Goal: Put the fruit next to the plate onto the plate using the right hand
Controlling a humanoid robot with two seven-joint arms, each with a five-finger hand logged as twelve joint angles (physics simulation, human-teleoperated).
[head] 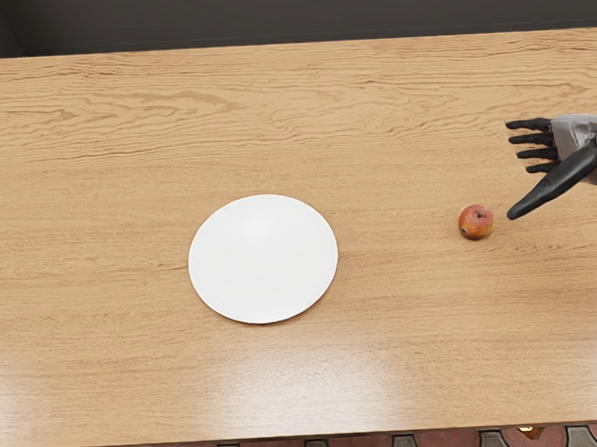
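A small red and yellow apple [476, 221] lies on the wooden table, to the right of a round white plate [263, 257] that holds nothing. My right hand [536, 166] comes in from the right edge and hovers just right of and slightly behind the apple, apart from it. Its black fingers are spread and the thumb points down-left toward the fruit. Nothing is held. The left arm does not show.
The wooden table [293, 114] spans the whole view, with a dark wall behind its far edge. Its front edge runs along the bottom, above a tiled floor.
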